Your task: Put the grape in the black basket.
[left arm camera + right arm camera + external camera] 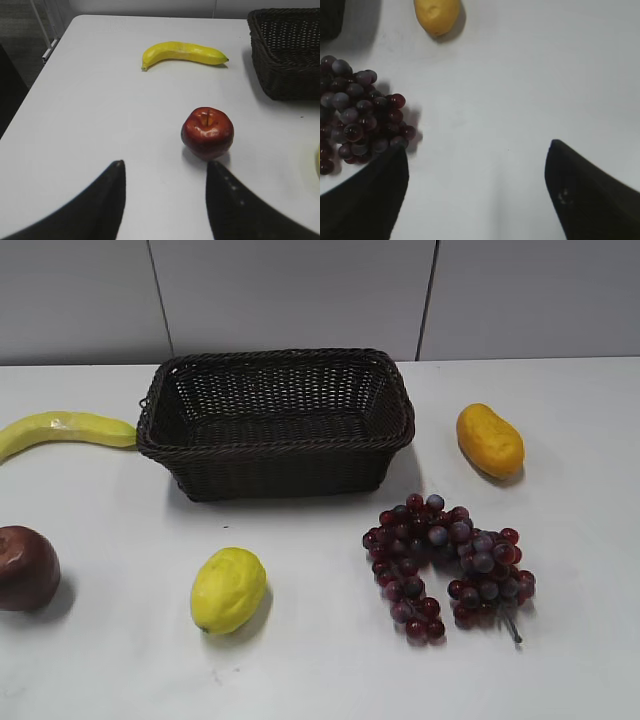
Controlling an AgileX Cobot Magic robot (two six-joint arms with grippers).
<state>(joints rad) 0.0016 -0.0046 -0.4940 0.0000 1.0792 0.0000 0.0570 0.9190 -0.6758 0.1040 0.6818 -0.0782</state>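
The right claw (475,185) hangs over bare white table (520,90) with its two dark fingers (580,195) spread wide and nothing between them. Just off its left finger lies the grape (360,112), a bunch of dark red-purple berries resting on the table, the nearest berries almost at that fingertip but outside the gap. Farther ahead of the claw and a little left sits a yellow-orange mango-like fruit (437,15), well apart from the bunch. At the far left corner of the right wrist view a dark edge shows, too little of it to name for certain.

The left claw (165,187) is likewise spread, empty, its fingers (232,200) hovering above the table. Just ahead of its right finger stands a dark red apple (207,132), upright with its stem pit up, outside the gap. Well beyond the apple lies a yellow banana (182,53), and ahead to the right is the black basket (287,55), its woven wall facing the claw.

In the exterior view neither claw appears. The black basket (275,420) sits at the back middle, with nothing visible inside it. The grape (450,565) lies in front of its right corner, apart from it. A lemon (229,589) lies in front of the left half of the basket, with the apple (25,567) at the left edge and the banana (65,430) beside the basket's left wall.
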